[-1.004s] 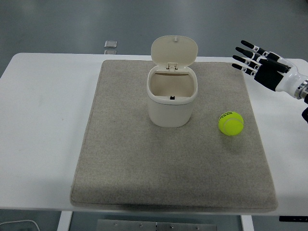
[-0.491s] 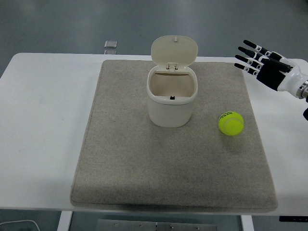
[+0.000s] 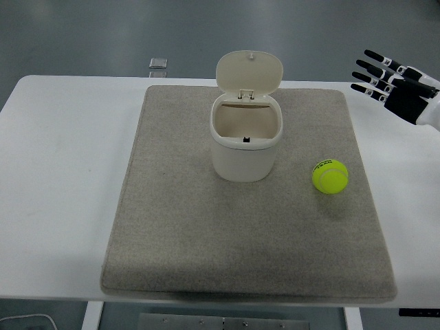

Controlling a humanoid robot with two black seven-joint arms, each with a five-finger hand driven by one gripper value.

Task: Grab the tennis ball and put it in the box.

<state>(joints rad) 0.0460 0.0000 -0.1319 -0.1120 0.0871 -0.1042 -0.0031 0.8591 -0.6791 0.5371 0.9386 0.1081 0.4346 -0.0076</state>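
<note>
A yellow-green tennis ball lies on the grey mat, right of the box. The box is a cream bin with its hinged lid standing open at the back; its inside looks empty. My right hand is at the far right edge, above the table's back right corner, fingers spread and holding nothing. It is well behind and to the right of the ball. The left arm does not show.
A small grey square object lies at the table's back edge, left of the box. The white table shows bare on both sides of the mat.
My right hand has drawn back to the right and slightly up, away from the ball. The ball and the box have not moved.
</note>
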